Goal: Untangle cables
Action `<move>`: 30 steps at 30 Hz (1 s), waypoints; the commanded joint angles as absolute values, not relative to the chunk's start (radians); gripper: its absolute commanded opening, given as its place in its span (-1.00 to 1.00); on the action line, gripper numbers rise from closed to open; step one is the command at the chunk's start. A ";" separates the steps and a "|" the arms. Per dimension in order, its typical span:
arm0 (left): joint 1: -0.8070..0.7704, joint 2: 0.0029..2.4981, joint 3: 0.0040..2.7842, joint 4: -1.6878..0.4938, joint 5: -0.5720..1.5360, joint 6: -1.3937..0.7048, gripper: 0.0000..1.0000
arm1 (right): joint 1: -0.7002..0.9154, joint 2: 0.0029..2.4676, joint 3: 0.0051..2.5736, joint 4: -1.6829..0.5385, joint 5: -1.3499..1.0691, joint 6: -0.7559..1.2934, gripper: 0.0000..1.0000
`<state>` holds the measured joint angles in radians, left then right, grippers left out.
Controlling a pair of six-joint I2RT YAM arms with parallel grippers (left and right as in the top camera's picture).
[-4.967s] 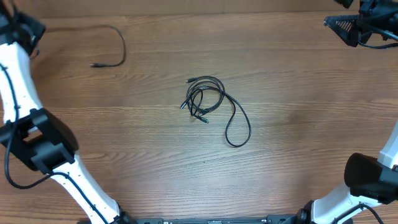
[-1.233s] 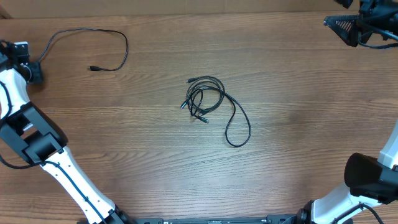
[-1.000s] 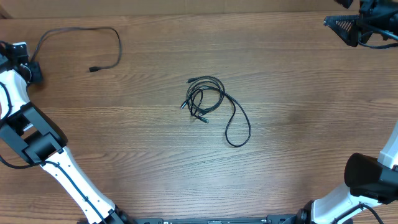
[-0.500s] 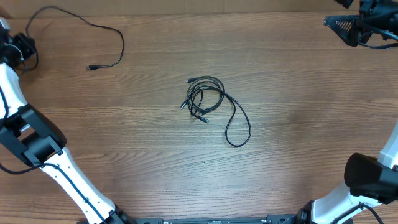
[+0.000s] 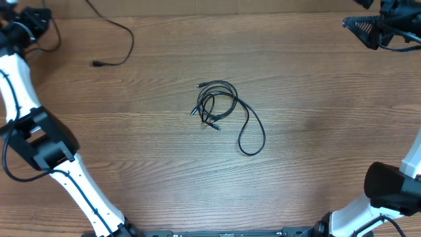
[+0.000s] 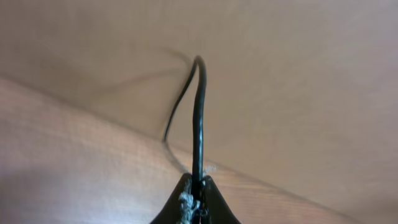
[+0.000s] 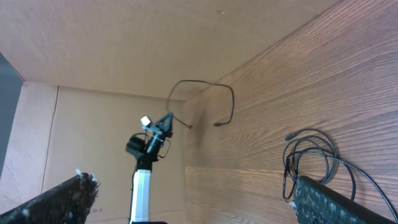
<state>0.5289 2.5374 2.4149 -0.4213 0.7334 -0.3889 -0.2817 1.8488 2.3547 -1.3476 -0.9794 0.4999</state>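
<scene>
- The left gripper is at the far left corner of the table, clenched on one end of a single cable; the left wrist view shows both fingers pinched on the cord, which rises straight out from between them.
- From that grip the single cable arches up and over, then comes down in a curve onto the wood. Its small plug end lies on the table near the far left corner, well apart from the rest of the cables.
- Near the middle of the table lies the tangled bundle: several thin black cords looped over one another, with small plug ends poking out at its left and lower edges.
- One long loop trails out of the bundle to the right and toward the near edge, lying flat on the wood.
- The right gripper hangs over the far right corner, well apart from every cable. Its fingers are spread wide with nothing between them, one at each lower corner of the right wrist view.
</scene>
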 commanded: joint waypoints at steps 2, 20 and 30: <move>0.479 2.502 2.431 -0.572 0.347 -0.174 -0.92 | -0.287 1.844 2.362 -1.345 -0.976 0.492 1.00; 0.422 2.470 2.418 -0.677 0.311 -0.011 0.54 | -0.287 1.844 2.362 -1.345 -0.976 0.492 1.00; 0.427 2.479 2.416 -0.865 -0.109 -0.060 1.00 | -0.287 1.844 2.362 -1.345 -0.976 0.492 1.00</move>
